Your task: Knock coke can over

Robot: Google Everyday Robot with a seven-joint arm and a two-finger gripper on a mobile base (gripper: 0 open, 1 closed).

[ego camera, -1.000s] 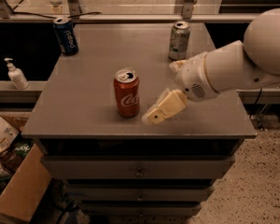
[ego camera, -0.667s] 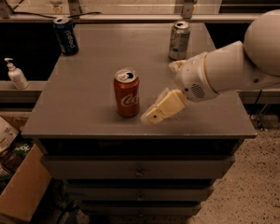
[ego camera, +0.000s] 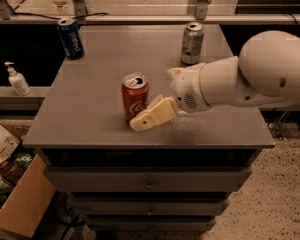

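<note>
- Red coke can (ego camera: pixel 135 96) upright on the desk (ego camera: pixel 90 119).
- Low, just beside its base, the claw (ego camera: pixel 152 116); wide apart.
- Blue can (ego camera: pixel 70 37), silver can (ego camera: pixel 192 43) at the back.

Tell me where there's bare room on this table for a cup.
Bare: left side of the table, Pepsi can to front edge, and the back middle between it and the silver can. Crowded: front centre, gripper beside the coke can.
</note>
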